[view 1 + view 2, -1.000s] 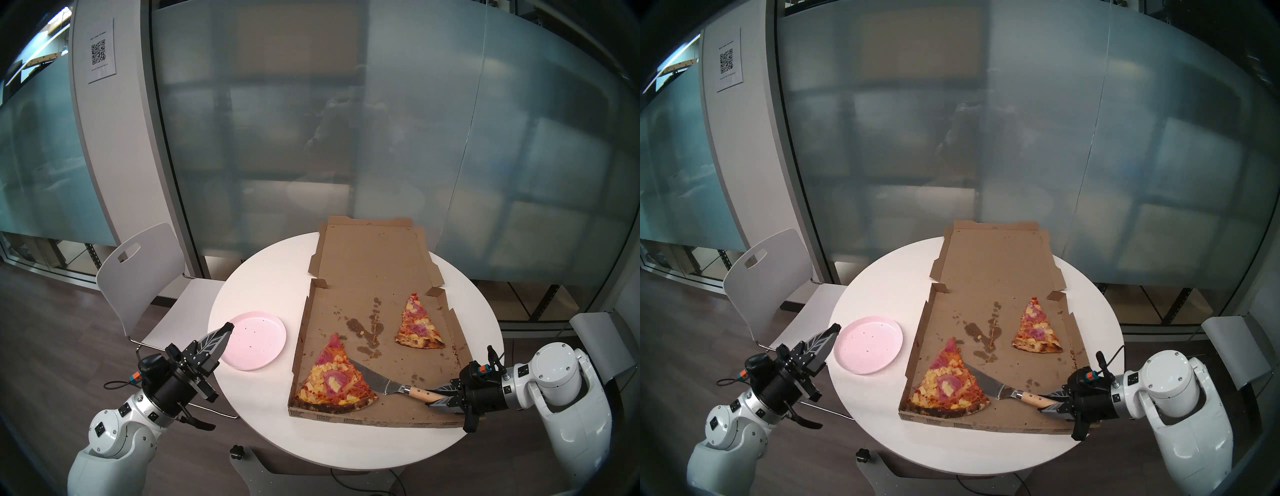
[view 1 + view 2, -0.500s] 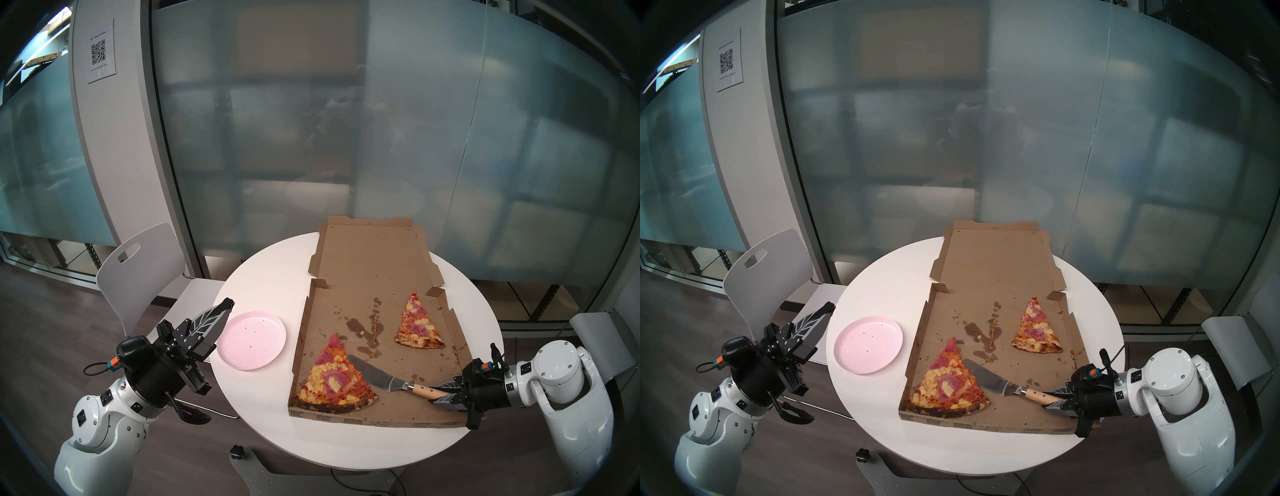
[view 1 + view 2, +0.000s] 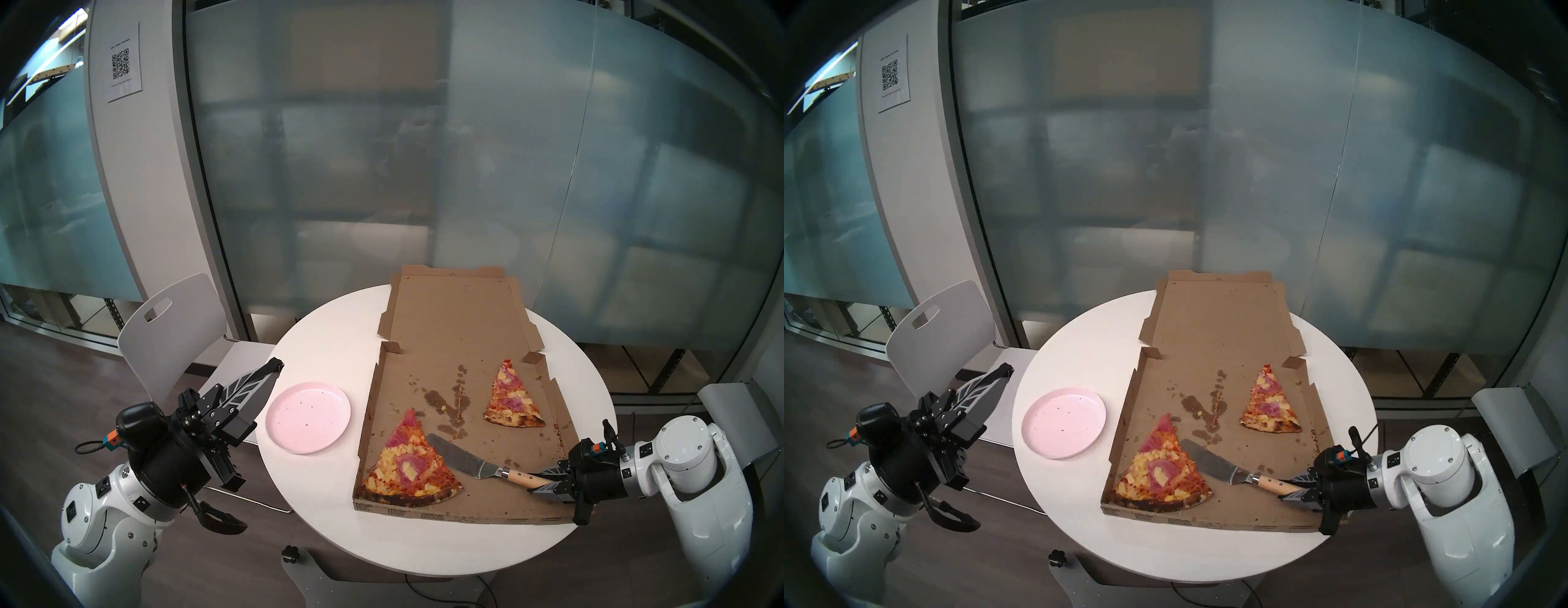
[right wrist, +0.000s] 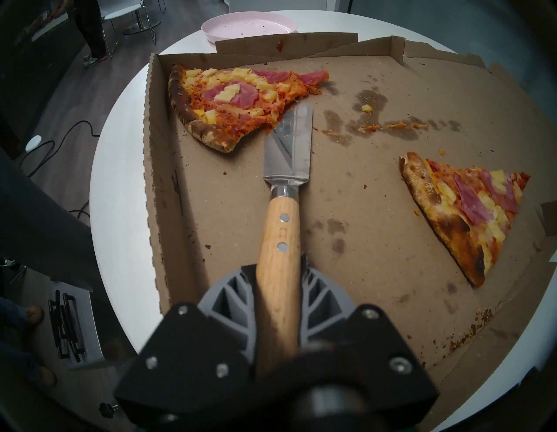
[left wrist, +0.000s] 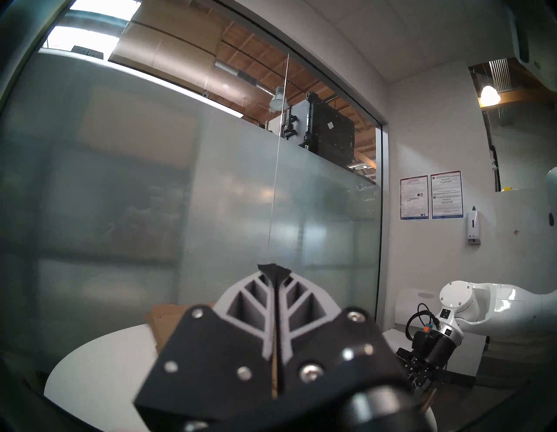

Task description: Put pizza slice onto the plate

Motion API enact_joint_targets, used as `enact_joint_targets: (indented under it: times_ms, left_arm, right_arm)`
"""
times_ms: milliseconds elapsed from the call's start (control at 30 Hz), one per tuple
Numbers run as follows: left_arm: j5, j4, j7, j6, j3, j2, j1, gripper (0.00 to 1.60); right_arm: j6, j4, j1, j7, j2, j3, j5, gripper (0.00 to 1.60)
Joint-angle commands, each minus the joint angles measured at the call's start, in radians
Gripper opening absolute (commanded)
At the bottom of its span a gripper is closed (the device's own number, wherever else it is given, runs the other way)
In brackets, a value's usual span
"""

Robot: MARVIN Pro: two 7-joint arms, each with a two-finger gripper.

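While the right gripper (image 4: 278, 268) pinches the wooden handle of a pizza server (image 3: 466, 457), the server's metal blade lies flat on the floor of the open cardboard pizza box (image 3: 488, 492), its tip just beside the right-hand cut edge of the pizza slice (image 3: 407, 463); whether blade and slice touch cannot be told. That slice, topped with ham and pineapple and rimmed by a charred crust, sits in the box's near-left corner, crust toward the near wall and point toward the far side. A smaller slice (image 3: 511, 397) with a paler crust rests near the box's right wall, well apart from the first. Grease stains and crumbs mark the cardboard between them. The pink plate (image 3: 309, 418) stands on the round white table (image 3: 424, 547) near its left edge, just beside the box's left wall, bearing only a few dark crumbs. The left gripper (image 3: 275, 365), fingers pressed together and holding nothing, hangs in the air off the table's left edge, pointing slightly upward, beyond the plate's far-left side. A white chair (image 3: 169, 335) stands behind it.
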Motion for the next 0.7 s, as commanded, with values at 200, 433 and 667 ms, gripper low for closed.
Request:
enact_joint_targets:
  times_ms: [200,433,667]
  left_arm:
    - [0.098,-0.088,0.046,0.174,0.001,-0.078,0.180,0.59]
    - [0.239,-0.088,0.086,0.215,0.021,-0.148,0.269,0.00]
    - [0.390,-0.088,0.109,0.200,0.064,-0.215,0.323,0.00]
  right_arm:
    - [0.004,-0.015,0.002,0.012,-0.003,0.002,0.008,0.00]
    - [0.005,-0.014,0.001,0.019,-0.005,0.007,0.009,0.00]
    - [0.008,-0.013,0.006,0.023,-0.006,0.004,0.006,0.00]
